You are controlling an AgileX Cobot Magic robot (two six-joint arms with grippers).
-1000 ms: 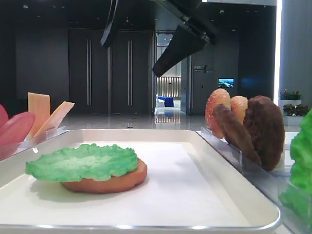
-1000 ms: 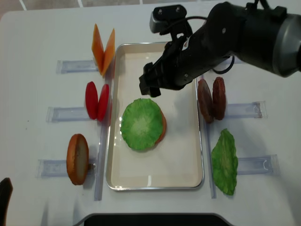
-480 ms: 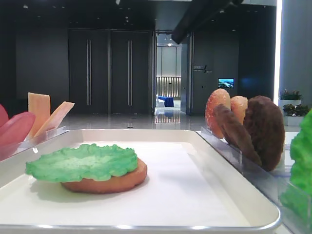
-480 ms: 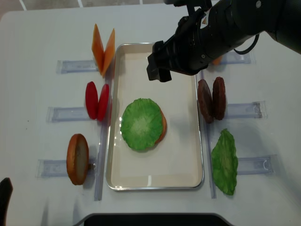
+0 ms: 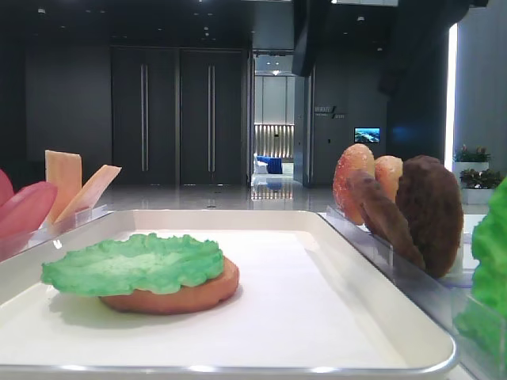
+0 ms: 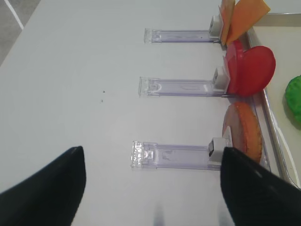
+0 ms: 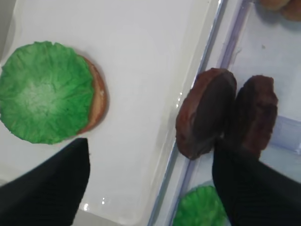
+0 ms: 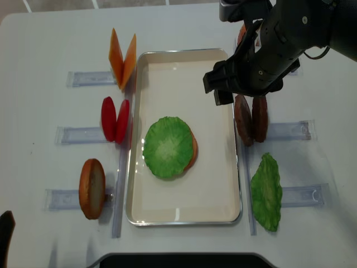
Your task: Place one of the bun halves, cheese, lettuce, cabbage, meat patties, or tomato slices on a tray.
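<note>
- The right gripper point(image 8: 245, 95) is seen poised above the tray's point(image 8: 223, 206) right rim, its dark fingers point(image 7: 51, 188) spread wide apart with nothing between them.
- Directly beneath that gripper, two meat patties point(image 7: 207, 120) are stood on edge, side by side, just outside the tray rim.
- To the gripper's left, inside the tray, a lettuce leaf point(image 8: 167, 146) is laid flat over a bun half point(image 8: 193, 149), whose edge peeks out on the near side.
- A second lettuce leaf point(image 8: 266, 192) is seen just past the patties, outside the tray and on the same side as the gripper.
- Across the tray from the gripper, cheese slices point(image 8: 122, 58), tomato slices point(image 8: 115, 119) and another bun half point(image 8: 92, 188) are propped upright in clear holders point(image 6: 171, 154).
- The left gripper point(image 6: 150, 197) is held low over the bare table point(image 6: 70, 70), well apart from the holders; its two dark fingers are parted and nothing is gripped.
</note>
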